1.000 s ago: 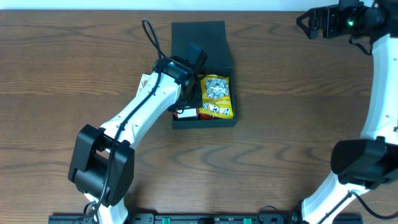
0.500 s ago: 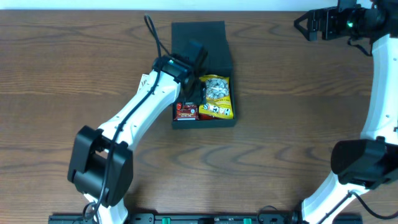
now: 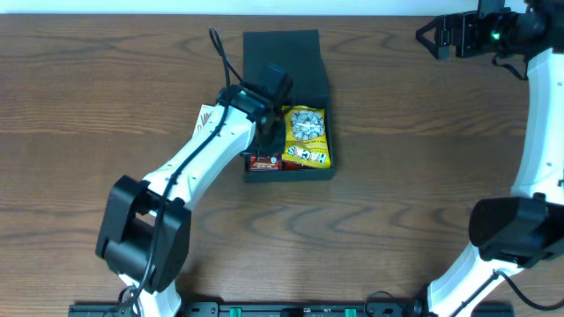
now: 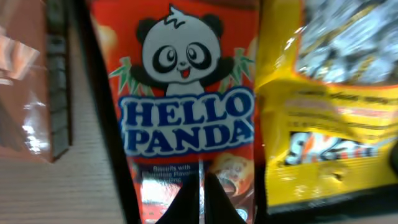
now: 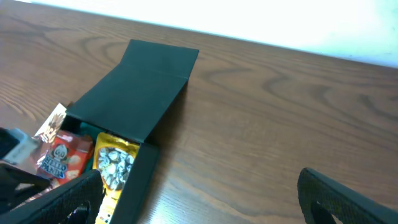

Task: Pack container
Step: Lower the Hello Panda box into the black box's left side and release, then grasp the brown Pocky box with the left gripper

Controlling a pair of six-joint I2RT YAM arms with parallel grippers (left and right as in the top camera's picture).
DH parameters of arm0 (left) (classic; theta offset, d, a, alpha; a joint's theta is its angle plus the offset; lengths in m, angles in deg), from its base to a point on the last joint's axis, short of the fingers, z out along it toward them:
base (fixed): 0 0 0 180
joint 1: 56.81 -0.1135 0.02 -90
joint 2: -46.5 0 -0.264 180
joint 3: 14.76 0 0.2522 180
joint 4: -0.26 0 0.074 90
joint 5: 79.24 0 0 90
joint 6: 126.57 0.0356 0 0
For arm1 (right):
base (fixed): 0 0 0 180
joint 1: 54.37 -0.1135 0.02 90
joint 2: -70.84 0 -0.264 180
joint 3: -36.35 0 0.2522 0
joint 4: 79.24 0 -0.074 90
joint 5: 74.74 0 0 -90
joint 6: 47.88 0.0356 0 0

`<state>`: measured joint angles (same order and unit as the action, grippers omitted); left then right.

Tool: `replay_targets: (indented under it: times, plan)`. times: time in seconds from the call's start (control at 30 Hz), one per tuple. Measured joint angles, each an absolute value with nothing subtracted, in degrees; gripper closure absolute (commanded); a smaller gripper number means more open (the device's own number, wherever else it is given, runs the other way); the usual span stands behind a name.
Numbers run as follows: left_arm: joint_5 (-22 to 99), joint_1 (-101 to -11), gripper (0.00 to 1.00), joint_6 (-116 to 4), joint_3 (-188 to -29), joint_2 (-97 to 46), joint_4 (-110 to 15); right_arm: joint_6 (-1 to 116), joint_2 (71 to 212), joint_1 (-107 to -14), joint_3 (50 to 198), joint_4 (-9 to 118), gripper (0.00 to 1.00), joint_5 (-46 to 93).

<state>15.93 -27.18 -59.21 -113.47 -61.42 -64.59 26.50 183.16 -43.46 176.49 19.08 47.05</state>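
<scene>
The dark container (image 3: 291, 174) lies open mid-table with its flap lid (image 3: 284, 62) folded back. Inside it are a red Hello Panda packet (image 3: 263, 161) on the left and a yellow snack packet (image 3: 307, 136) on the right. My left gripper (image 3: 269, 141) hovers over the red packet (image 4: 186, 93). Its fingertips (image 4: 186, 202) are shut with nothing between them. The yellow packet (image 4: 329, 112) lies beside the red one. My right gripper (image 3: 432, 35) is open, high at the far right, well away from the container (image 5: 137, 93).
A brown and white snack packet (image 3: 204, 117) lies on the table just left of the container, partly under my left arm, and shows in the left wrist view (image 4: 18, 74). Bare wooden table surrounds the container (image 5: 261, 124).
The left jaws were open over the container and have closed empty. The red packet now lies flat in the container's left side. The right arm has not moved.
</scene>
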Motion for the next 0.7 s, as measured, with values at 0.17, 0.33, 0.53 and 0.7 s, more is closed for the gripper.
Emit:
replay_targets:
  times: [0.17,0.33,0.53,0.7]
  plan:
    - [16.39,-27.2,0.94,-59.21,-111.92,-61.24,-62.49,26.5,183.16,-43.46,176.49,18.84,0.01,47.09]
    - [16.81,-27.77,0.94,-58.97,-112.62,-60.85,-63.3,26.5,183.16,-43.46,176.49,18.78,0.01,47.27]
    - [8.76,-29.37,0.94,-58.55,-118.35,-57.52,-65.14,26.5,183.16,-43.46,176.49,18.67,0.01,47.46]
    - [0.55,-33.19,0.73,-56.69,-119.68,-52.34,-66.65,26.48,183.16,-43.46,176.49,18.65,0.01,47.46]
